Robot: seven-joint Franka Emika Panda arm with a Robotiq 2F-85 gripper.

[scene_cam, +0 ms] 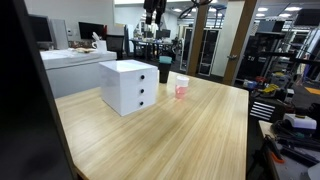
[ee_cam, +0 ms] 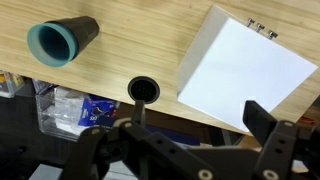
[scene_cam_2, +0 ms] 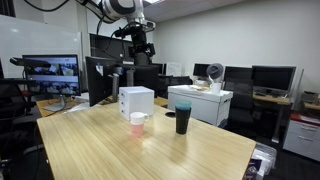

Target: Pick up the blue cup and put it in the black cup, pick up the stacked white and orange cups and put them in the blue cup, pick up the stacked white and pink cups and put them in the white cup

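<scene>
In an exterior view, the gripper (scene_cam: pixel 153 12) hangs at the top centre of the frame, high above the table (scene_cam: pixel 170 140), and carries nothing. That height looks like clearance between steps. The black cup (scene_cam: pixel 165 70) stands just behind a white box (scene_cam: pixel 128 85) at mid-frame. The pink stack (scene_cam: pixel 181 88) stands to the right of it, upright on the pale wood grain.

In an exterior view from across the table, the gripper (scene_cam_2: pixel 141 48) sits upper centre. The blue cup (scene_cam_2: pixel 183 105) is nested in the black cup (scene_cam_2: pixel 183 122), with its teal rim above the matt black wall, so the first step looks done. The pink stack (scene_cam_2: pixel 138 123) stands just left of centre in front of the box (scene_cam_2: pixel 136 100), with a whitish band over a pink taper.

In the wrist view, the gripper (ee_cam: pixel 180 130) fills the bottom edge with its fingers (ee_cam: pixel 262 118) wide apart and empty. The blue cup (ee_cam: pixel 52 42) sits in the upper left, smooth and slightly see-through inside its black sleeve (ee_cam: pixel 88 28). The flat-faced box (ee_cam: pixel 245 65) is on the right.

The orange stack shows in no view.
</scene>
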